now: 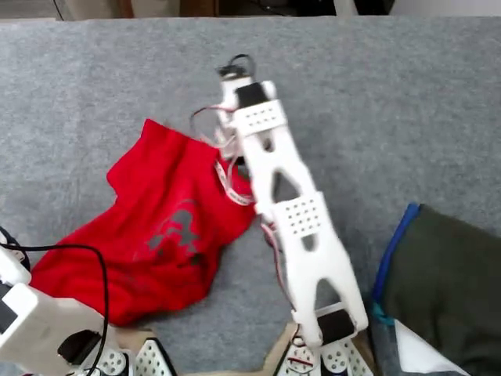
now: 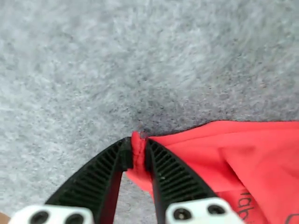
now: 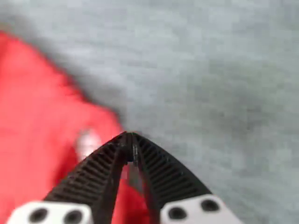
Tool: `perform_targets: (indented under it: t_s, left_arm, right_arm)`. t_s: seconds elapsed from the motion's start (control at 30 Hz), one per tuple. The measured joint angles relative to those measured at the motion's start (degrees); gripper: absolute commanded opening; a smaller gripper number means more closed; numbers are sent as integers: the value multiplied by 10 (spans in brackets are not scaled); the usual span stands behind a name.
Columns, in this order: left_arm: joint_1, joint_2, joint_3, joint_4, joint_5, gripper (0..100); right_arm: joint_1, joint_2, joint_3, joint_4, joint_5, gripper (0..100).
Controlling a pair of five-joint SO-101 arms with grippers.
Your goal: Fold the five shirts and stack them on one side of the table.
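Red shirt [image 1: 156,235] lay crumpled on the grey table [image 1: 391,94]; left gripper [image 2: 137,145] pinched its hem, right gripper [image 3: 129,137] sat closed at its edge.

A red fabric shirt [image 1: 164,235] with a dark print lies rumpled and unfolded left of centre on the table [image 1: 407,102], well apart from a dark olive, blue-edged shirt [image 1: 446,282] at its right edge.

White arms [image 1: 293,215], seemingly ribbed end effectors [image 2: 137,145] [image 3: 130,140].
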Motion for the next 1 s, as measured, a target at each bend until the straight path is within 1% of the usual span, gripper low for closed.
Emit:
perform_targets:
  t_s: [0.2,0.3,0.37,0.43,0.53,0.6,0.67,0.8,1.0]
  left_arm:
    - [0,0,0,0,-35,28]
    - [11,0,0,0,-46,28]
    - [19,0,0,0,-46,28]
    - [27,0,0,0,-46,28]
    - [38,0,0,0,-46,28]
    - [40,0,0,0,-46,28]
    - [40,0,0,0,-46,28]
    - [40,0,0,0,-46,27]
    - [40,0,0,0,-46,27]
  right_arm:
    - [50,-105,181,0,28,5]
    - [57,-163,267,0,48,5]
    - [53,-198,287,0,55,18]
    - [36,-223,287,0,55,72]
    - [-15,-233,281,0,55,184]
    - [-50,-232,266,-1,38,228]
    - [-77,-224,236,-5,25,231]
    - [-112,-164,155,-34,17,220]
    - [-136,-37,16,-57,-8,215]
